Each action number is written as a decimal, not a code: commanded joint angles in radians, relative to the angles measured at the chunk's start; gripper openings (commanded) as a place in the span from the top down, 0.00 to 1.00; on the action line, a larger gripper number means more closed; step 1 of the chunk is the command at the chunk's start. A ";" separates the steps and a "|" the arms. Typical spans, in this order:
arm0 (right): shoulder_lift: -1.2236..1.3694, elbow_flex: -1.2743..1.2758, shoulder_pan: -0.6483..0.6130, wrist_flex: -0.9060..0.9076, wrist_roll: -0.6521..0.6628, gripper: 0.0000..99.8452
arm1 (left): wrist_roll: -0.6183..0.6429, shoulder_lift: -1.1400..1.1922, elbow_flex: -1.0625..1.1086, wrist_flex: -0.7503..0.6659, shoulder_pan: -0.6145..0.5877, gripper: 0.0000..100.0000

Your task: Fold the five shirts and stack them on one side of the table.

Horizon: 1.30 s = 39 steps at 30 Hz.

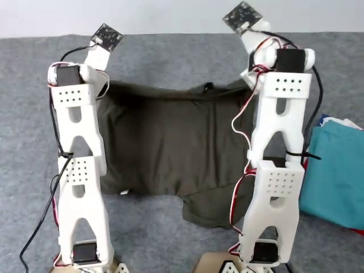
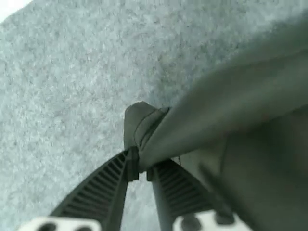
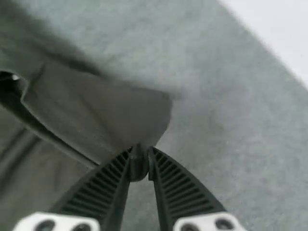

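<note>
A dark olive shirt point(image 1: 170, 148) lies spread on the grey felt table between my two arms, collar toward the right. My left gripper point(image 2: 139, 166) is shut on a bunched corner of the olive shirt point(image 2: 231, 110) at its far left hem. At the far right shoulder, my right gripper point(image 3: 139, 163) is shut on the edge of the olive shirt point(image 3: 96, 115). In the high view the white arm links hide both grippers. A sleeve sticks out from the shirt's near side, at the right.
A pile of other shirts, teal on top point(image 1: 335, 170) with red and white edges below, lies at the table's right edge. Grey felt point(image 1: 170, 57) stretches beyond the shirt toward the far edge. Cables run along both arms.
</note>
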 commanded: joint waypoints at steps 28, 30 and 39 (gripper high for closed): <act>-1.024 1.306 -0.030 0.053 -0.077 0.99 | -0.479 -0.872 1.521 0.028 0.009 1.00; -1.087 1.384 -0.028 0.053 -0.075 0.99 | -0.491 -0.873 1.535 0.028 -0.011 1.00; -1.382 1.728 -0.022 0.053 -0.032 0.99 | -0.572 -0.864 1.554 0.028 -0.120 1.00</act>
